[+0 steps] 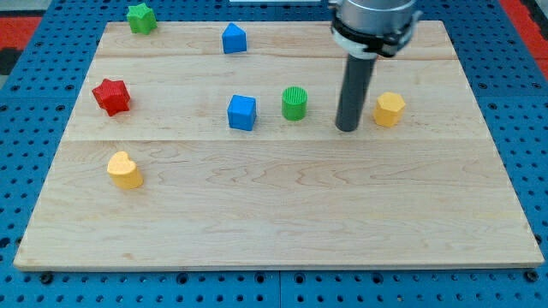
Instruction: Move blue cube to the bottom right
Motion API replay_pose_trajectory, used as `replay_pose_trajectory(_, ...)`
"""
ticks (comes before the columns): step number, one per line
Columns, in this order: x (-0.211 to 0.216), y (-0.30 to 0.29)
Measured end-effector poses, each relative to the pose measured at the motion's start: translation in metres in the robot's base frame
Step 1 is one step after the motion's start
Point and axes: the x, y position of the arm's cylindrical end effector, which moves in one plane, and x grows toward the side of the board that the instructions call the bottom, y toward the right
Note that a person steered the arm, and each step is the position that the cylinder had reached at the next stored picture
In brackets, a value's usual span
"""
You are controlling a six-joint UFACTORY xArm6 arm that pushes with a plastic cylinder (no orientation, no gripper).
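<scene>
The blue cube [242,112] sits on the wooden board [282,214] a little left of centre. My tip [347,128] rests on the board to the cube's right, between a green cylinder [294,103] and a yellow hexagonal block [389,109]. The tip touches neither of them. The green cylinder stands between the tip and the blue cube.
A second blue block, house-shaped [234,38], lies near the view's top. A green star block [141,17] is at the top left corner. A red star block [111,96] is at the left. A yellow heart block [125,170] is at the lower left.
</scene>
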Motion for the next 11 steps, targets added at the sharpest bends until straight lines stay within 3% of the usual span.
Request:
replay_pose_trajectory(2,-0.084,0.018)
replay_pose_trajectory(3,-0.098,-0.066)
replay_pose_trajectory(4,-0.061,-0.097)
replay_pose_trajectory(6,-0.027,-0.163)
replay_pose_trajectory(8,0.035,-0.135)
replay_pose_trajectory(9,0.049,-0.167)
replay_pose_trajectory(10,0.074,-0.142)
replay_pose_trajectory(11,0.08,-0.077)
